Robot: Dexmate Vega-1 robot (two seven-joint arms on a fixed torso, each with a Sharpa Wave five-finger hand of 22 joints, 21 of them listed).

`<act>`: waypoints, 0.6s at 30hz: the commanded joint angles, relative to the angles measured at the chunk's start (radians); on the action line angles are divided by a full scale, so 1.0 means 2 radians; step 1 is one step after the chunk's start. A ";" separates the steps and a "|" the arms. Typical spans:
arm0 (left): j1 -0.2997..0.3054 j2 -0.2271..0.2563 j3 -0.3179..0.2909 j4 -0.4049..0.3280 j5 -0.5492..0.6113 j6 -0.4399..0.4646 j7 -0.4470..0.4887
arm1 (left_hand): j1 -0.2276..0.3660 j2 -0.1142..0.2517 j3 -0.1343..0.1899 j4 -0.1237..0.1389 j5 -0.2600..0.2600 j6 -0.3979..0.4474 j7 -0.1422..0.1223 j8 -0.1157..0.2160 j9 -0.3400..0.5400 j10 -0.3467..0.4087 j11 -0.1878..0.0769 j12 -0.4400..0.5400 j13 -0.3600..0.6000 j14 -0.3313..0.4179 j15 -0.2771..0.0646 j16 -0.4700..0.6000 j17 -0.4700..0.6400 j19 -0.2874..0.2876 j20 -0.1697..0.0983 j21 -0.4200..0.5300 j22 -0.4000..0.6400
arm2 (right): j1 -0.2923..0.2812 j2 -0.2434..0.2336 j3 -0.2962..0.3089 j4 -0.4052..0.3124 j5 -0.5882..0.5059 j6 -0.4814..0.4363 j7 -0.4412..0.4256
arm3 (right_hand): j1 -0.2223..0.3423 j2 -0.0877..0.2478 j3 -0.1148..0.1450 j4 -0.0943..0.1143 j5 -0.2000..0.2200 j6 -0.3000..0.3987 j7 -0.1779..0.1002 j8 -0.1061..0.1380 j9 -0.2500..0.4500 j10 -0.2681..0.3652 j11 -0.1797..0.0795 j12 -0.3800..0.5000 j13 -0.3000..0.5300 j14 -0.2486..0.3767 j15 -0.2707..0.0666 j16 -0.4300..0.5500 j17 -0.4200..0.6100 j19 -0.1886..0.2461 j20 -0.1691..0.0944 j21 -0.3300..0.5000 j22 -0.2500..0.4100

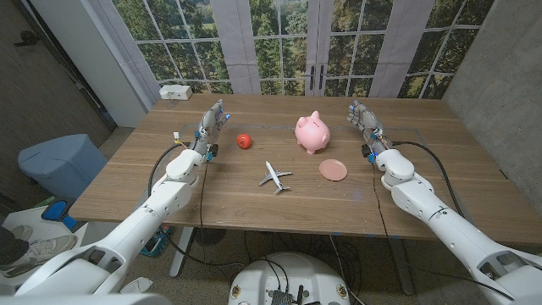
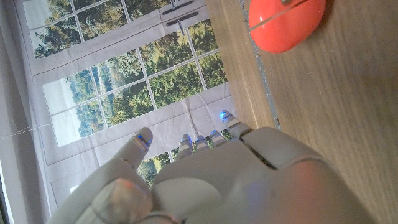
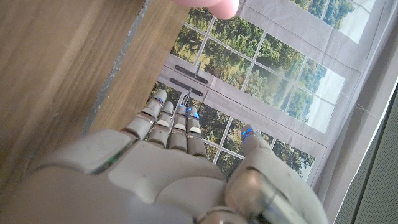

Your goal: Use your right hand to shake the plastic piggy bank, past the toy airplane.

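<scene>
**A:** Working out from the robot's edge of the worktop (image 1: 127, 182), what comes first?

**B:** The toy airplane (image 1: 273, 176), near the middle, its body running diagonally. Just past it and a little toward the robot's right sits a small pink dish (image 1: 333, 169). Past both stands the pink piggy bank (image 1: 312, 132), upright on the wood, with nothing touching it.

**A:** And which hand is nearer to it?

**B:** The right hand (image 1: 366, 120). It stands at roughly the same depth as the piggy bank, off to the bank's right, with bare wood between them. So I judge the reach to be mostly sideways, inward toward the robot's left, rather than farther out. The airplane lies nearer the robot than that line and should not be in the way; the dish is close under the forearm's path.

**A:** What is the right hand's state?

**B:** Empty, fingers (image 3: 174, 121) partly bent and close together with the thumb set apart, as its wrist view shows. A pink edge of the piggy bank (image 3: 208, 6) shows beyond the fingertips there.

**A:** The left hand?

**B:** The left hand (image 1: 208, 125) is also empty with its fingers extended, far across from the bank, near a small red tomato-like toy (image 1: 243, 140).
</scene>
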 commanded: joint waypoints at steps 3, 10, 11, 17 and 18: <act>-0.003 -0.004 0.001 0.010 -0.001 -0.006 -0.004 | 0.001 0.027 0.001 -0.004 0.002 0.005 0.000 0.002 0.001 0.001 0.002 0.002 0.001 0.004 -0.029 0.002 0.001 0.007 -0.026 0.002 0.001 | -0.008 -0.029 -0.020 -0.073 -0.104 -0.091 -0.086 | 0.007 -0.022 -0.005 -0.018 -0.002 -0.010 0.000 -0.003 0.001 -0.007 0.000 -0.002 0.000 -0.004 0.005 -0.003 -0.002 0.000 0.010 -0.005 0.003; -0.005 -0.007 0.001 0.016 -0.003 -0.011 -0.009 | 0.000 0.027 0.001 -0.005 0.002 0.005 0.001 0.002 0.001 0.003 0.003 0.003 0.001 0.006 -0.028 0.002 0.001 0.010 -0.024 0.003 0.001 | -0.010 -0.044 -0.032 -0.115 -0.147 -0.146 -0.109 | 0.014 -0.039 -0.010 -0.034 -0.002 -0.030 0.001 -0.007 0.002 -0.024 -0.004 -0.006 0.002 -0.016 0.007 -0.006 -0.005 0.002 0.016 -0.008 0.003; -0.005 -0.007 0.001 0.017 -0.003 -0.012 -0.010 | 0.000 0.027 0.001 -0.005 0.002 0.006 0.001 0.002 0.001 0.004 0.003 0.003 0.001 0.006 -0.028 0.002 0.001 0.011 -0.024 0.003 0.001 | -0.010 -0.046 -0.034 -0.121 -0.154 -0.154 -0.112 | 0.015 -0.040 -0.010 -0.035 -0.002 -0.033 0.000 -0.008 0.002 -0.025 -0.004 -0.006 0.003 -0.017 0.007 -0.006 -0.005 0.002 0.017 -0.009 0.003; -0.006 -0.008 0.000 0.019 -0.004 -0.015 -0.011 | -0.001 0.027 0.001 -0.006 0.002 0.007 0.002 0.003 0.001 0.005 0.004 0.003 0.001 0.008 -0.027 0.003 0.001 0.013 -0.022 0.004 0.001 | -0.008 -0.058 -0.042 -0.151 -0.177 -0.202 -0.112 | 0.025 -0.049 -0.012 -0.049 0.000 -0.058 -0.003 -0.010 0.003 -0.044 -0.007 -0.009 0.006 -0.029 0.011 -0.008 -0.007 0.004 0.021 -0.012 0.004; -0.006 -0.009 0.001 0.020 -0.003 -0.016 -0.012 | -0.001 0.027 0.001 -0.006 0.002 0.007 0.002 0.003 0.001 0.005 0.004 0.003 0.001 0.008 -0.027 0.003 0.001 0.013 -0.022 0.004 0.001 | -0.006 -0.063 -0.046 -0.163 -0.183 -0.222 -0.109 | 0.026 -0.050 -0.013 -0.051 0.000 -0.062 -0.003 -0.011 0.003 -0.048 -0.008 -0.009 0.006 -0.030 0.011 -0.008 -0.007 0.004 0.020 -0.013 0.004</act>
